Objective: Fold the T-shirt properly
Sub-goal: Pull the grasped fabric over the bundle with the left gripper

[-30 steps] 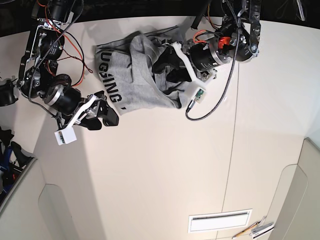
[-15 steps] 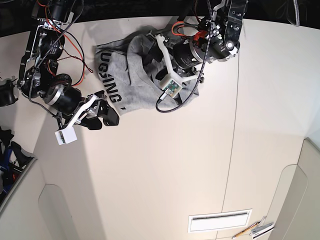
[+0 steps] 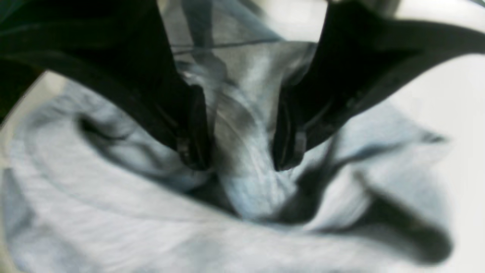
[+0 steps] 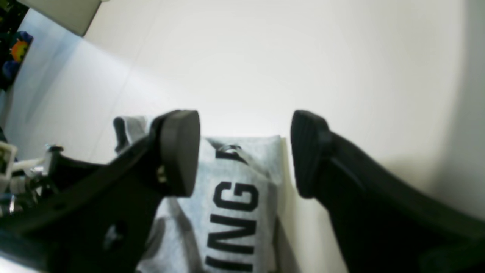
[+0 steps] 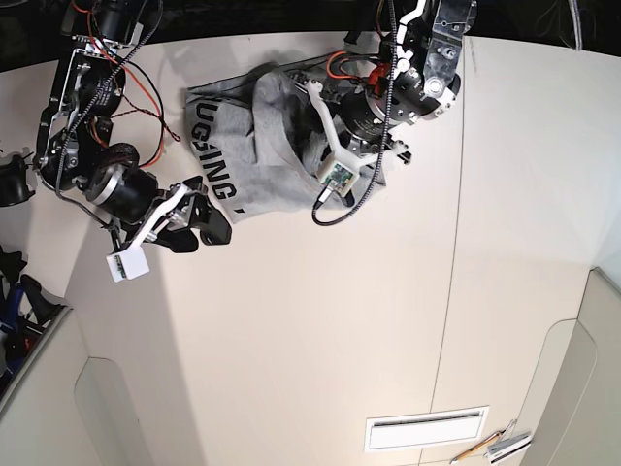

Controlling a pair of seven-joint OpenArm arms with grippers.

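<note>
At the far end of the table [image 5: 320, 320], the T-shirt [image 5: 243, 160] lies crumpled. My left hand [image 3: 238, 151] straddles a raised ridge, fingers apart, placed to pinch it; my right hand [image 4: 244, 151] waits spread beside the lettered edge.

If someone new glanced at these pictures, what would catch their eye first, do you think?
Probably the crumpled grey T-shirt bunched at the table's far edge, its black lettering showing. Next, the left gripper straddling a raised fold, and the right gripper open beside the shirt's printed edge.
</note>
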